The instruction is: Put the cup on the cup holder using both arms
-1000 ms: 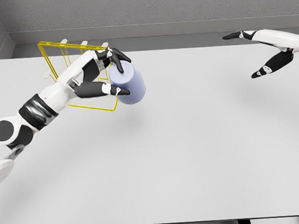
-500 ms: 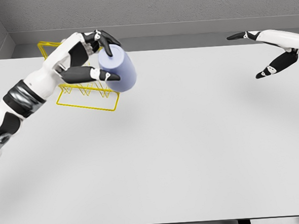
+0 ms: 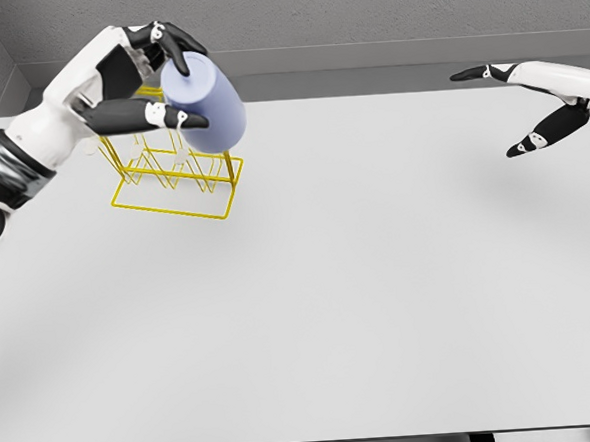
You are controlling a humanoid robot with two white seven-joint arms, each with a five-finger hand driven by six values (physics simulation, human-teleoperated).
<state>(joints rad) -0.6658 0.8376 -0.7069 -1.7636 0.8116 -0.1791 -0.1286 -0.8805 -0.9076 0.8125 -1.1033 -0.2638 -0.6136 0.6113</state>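
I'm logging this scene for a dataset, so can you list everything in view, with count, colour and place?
cup: one, pale blue, held tilted in the air above the rack, far left
rack: one, yellow wire, standing on the table at the far left
table: one, white, fills most of the view
wall: one, grey, behind the table
left hand: one, white with black fingers, upper left, gripping the cup
right hand: one, white and black, upper right, fingers spread, holding nothing
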